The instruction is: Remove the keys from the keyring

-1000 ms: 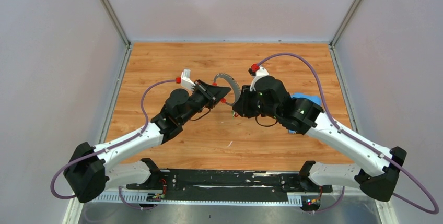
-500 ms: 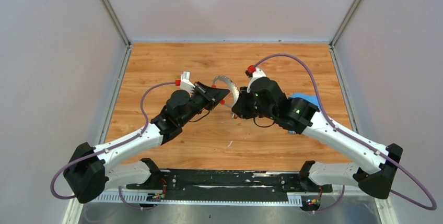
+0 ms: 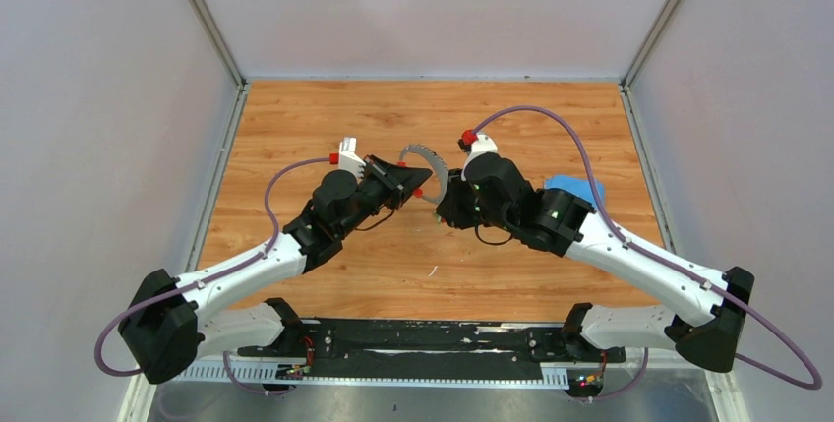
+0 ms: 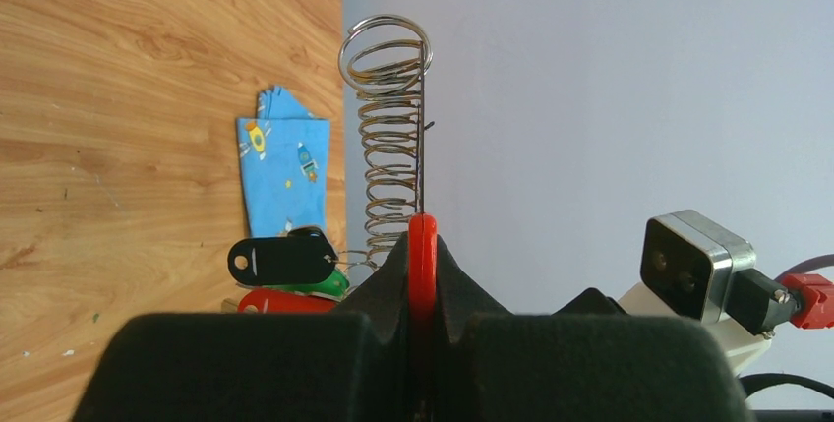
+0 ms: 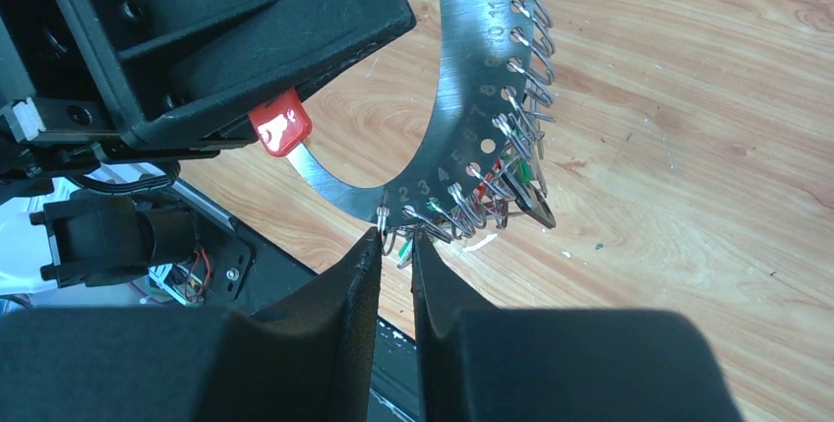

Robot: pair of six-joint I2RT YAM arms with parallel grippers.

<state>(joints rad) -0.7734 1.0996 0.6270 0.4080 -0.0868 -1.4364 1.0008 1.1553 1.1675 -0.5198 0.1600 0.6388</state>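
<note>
Where the two arms meet over the table [image 3: 295,117], the left gripper [image 3: 415,180] is clamped tight on the red tab [image 5: 280,124] of the keyring [image 5: 470,97], holding it off the wood. Right gripper [image 5: 396,245]: fingers a narrow slit apart, tips at the ring's lower edge among small wire loops [image 5: 462,208]; cannot tell whether they pinch one. Keys [image 5: 513,178] with green, red and black heads hang bunched from those loops. Farther off, a blue cloth [image 4: 285,171] lies flat on the table.

Keyring [image 4: 393,161] edge-on in left gripper [image 4: 423,245]
</note>
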